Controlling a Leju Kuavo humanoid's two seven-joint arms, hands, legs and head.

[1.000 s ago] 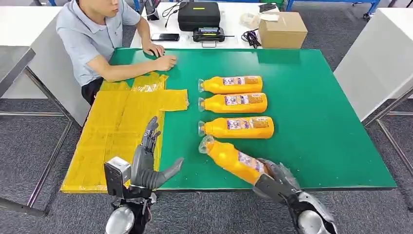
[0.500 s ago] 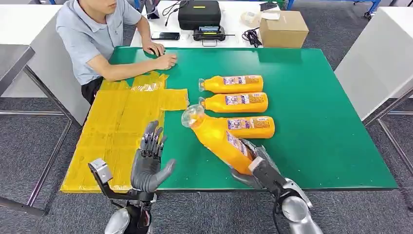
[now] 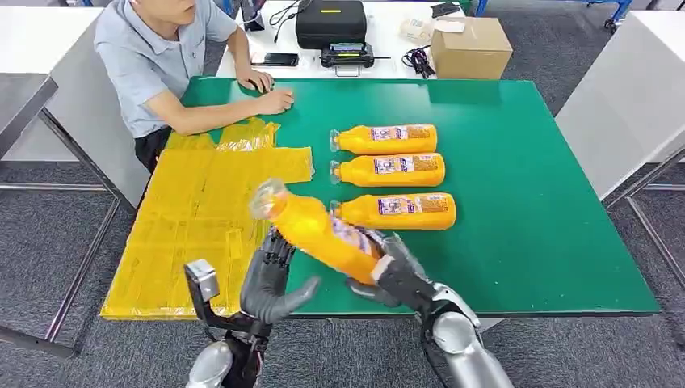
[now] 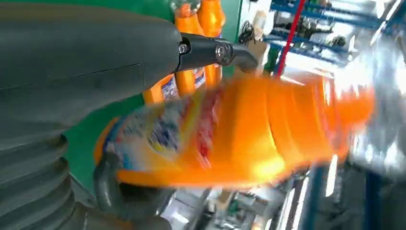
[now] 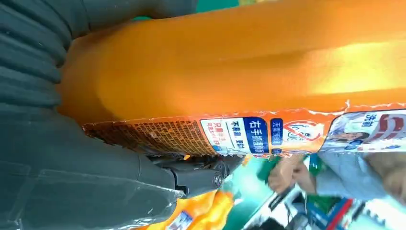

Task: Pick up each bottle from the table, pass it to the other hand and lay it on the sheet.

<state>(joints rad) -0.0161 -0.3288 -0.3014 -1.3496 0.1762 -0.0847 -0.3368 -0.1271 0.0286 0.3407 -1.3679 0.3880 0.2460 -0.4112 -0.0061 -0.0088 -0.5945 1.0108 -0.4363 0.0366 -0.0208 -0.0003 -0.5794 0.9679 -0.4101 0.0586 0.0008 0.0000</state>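
Your right hand (image 3: 386, 267) grips the bottle (image 3: 319, 230) lower centre, cap aimed at the sheet (image 3: 190, 226); left hand (image 3: 271, 279) waits beneath, fingers spread, ready for the handover

My arms are silver and rounded. Each robot hand, left (image 3: 271, 283) and right (image 3: 386, 267), has dark grey fingers, a ribbed grey cover and small screws.

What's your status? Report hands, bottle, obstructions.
Right hand grips bottle by base. Left hand open beneath it. Person's forearm rests by sheet.
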